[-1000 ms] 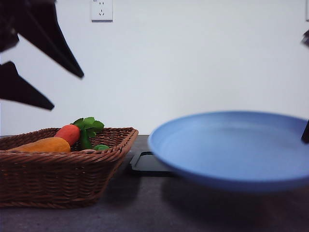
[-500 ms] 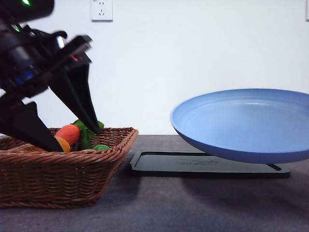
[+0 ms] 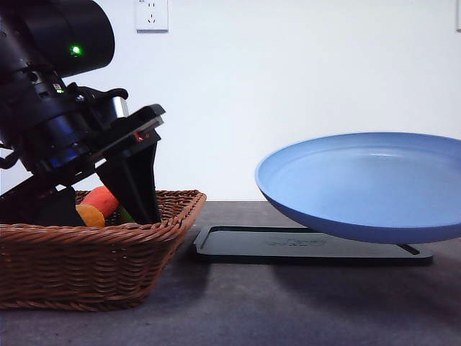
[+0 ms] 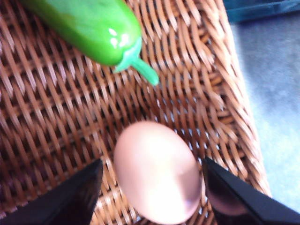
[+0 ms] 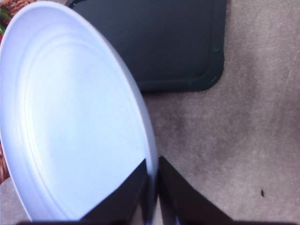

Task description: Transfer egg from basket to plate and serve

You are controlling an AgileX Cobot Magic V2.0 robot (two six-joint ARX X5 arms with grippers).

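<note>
- Left gripper (image 4: 152, 183): black fingers spread wide, one on each side of the small smooth pinkish-brown egg (image 4: 157, 171), nothing gripped yet.
- The egg lies on the brown woven wicker basket (image 4: 56, 122) floor; likely slippery, fragile; squeeze its middle gently.
- Right gripper (image 5: 152, 180) pinches the round light-blue plate (image 5: 70, 117) by its rim, aloft.

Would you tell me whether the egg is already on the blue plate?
No, the egg lies in the basket between the left gripper's open fingers.
</note>
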